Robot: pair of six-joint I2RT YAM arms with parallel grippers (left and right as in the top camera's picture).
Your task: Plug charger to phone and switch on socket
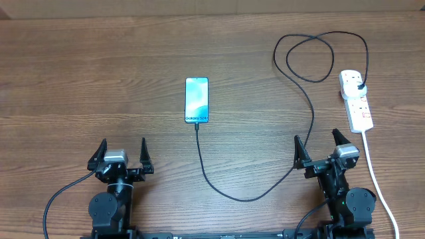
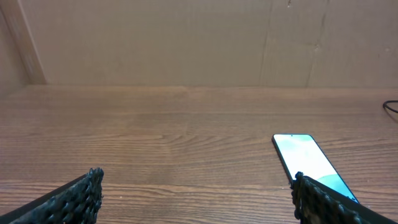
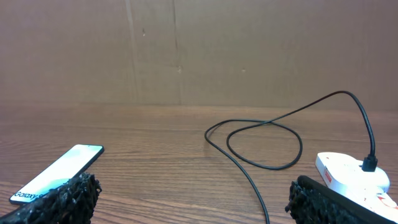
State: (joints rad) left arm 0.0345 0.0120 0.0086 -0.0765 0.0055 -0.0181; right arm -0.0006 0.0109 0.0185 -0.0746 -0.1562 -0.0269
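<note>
**A:** Phone [image 1: 196, 99] lies mid-bench, screen up. Why there?

**B:** Either arm can reach it. The charger [image 1: 247, 199] meets its near short end, then loops to the socket [image 1: 360, 113] by the right edge, plug in.

**A:** And the jaws?

**B:** Both pairs are wide and empty at the near edge. The switch probably comes next.

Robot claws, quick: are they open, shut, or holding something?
Left gripper: open, holding nothing.
Right gripper: open, holding nothing.
</note>
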